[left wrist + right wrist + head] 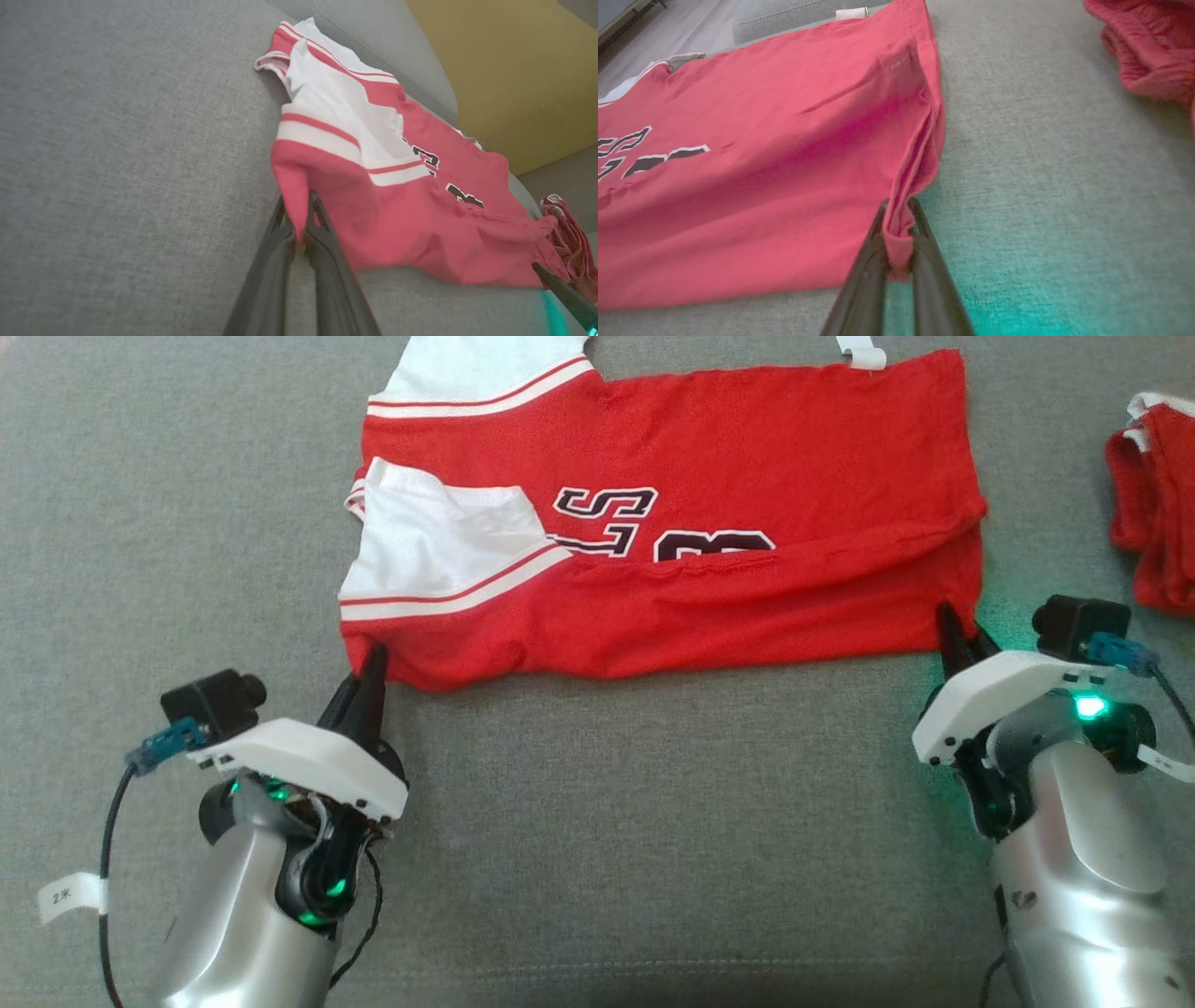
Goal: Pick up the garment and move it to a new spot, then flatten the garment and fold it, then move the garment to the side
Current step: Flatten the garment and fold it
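Head view: the shirt (672,588), red with white striped sleeves and black lettering, is lying across the grey cushion (597,821) from 11 to 1 o'clock, its near edge doubled over the print. The left gripper (369,677) at 7 o'clock and the right gripper (957,635) at 4 o'clock are meeting its two near corners. Left wrist view: the jaws are pinching a thin peak of red corner cloth. Right wrist view: the jaws are pinching the rolled hem corner. Both holds are taking little cloth, so an uneven lift could be pulling one corner free and skewing the fold. A second red cloth (1153,513) at 2 o'clock is lying near enough to snag.
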{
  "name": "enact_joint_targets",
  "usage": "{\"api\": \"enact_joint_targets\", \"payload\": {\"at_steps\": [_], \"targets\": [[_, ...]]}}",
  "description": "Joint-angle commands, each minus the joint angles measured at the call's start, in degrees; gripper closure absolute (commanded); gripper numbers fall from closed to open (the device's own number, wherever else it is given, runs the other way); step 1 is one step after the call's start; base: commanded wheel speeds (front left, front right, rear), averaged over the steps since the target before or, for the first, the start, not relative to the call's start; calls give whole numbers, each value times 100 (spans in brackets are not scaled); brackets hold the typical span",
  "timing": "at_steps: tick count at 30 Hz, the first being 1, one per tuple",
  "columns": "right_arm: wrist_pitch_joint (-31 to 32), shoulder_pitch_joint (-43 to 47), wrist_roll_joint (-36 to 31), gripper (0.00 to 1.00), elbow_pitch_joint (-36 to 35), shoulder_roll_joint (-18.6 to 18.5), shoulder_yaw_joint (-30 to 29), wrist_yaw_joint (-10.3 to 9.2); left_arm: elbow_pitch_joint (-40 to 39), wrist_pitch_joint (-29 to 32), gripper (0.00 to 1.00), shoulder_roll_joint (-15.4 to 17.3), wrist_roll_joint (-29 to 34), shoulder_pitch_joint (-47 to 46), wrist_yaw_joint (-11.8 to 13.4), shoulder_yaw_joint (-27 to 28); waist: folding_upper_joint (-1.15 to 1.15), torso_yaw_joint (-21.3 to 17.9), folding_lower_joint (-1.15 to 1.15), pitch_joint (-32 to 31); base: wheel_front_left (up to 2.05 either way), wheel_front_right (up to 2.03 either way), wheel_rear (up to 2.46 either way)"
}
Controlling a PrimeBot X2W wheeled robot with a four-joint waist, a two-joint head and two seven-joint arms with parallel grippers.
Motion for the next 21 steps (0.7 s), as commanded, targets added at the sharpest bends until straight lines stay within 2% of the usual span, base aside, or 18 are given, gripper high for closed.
{"api": "enact_joint_targets", "payload": {"at_steps": [1, 6, 11, 21], "targets": [[-56, -70, 14, 100, -73, -5, 153, 37, -248, -85, 100, 117, 72, -158, -15, 174, 0, -6, 0, -16, 0, 0, 0], [-244, -73, 17, 100, -258, -5, 113, 37, -582, -170, 100, 206, 128, -121, 14, 191, 0, -37, 0, -127, 0, 0, 0], [-210, 148, 77, 100, -813, -39, 74, 37, -1143, -132, 100, 333, 174, 40, 63, 186, 0, -45, 0, -288, 0, 0, 0], [604, 1512, 517, 100, -2517, -126, -71, 37, -2591, 317, 100, 671, 212, 1183, 358, 97, 0, -12, 0, -470, 0, 0, 0]]}}
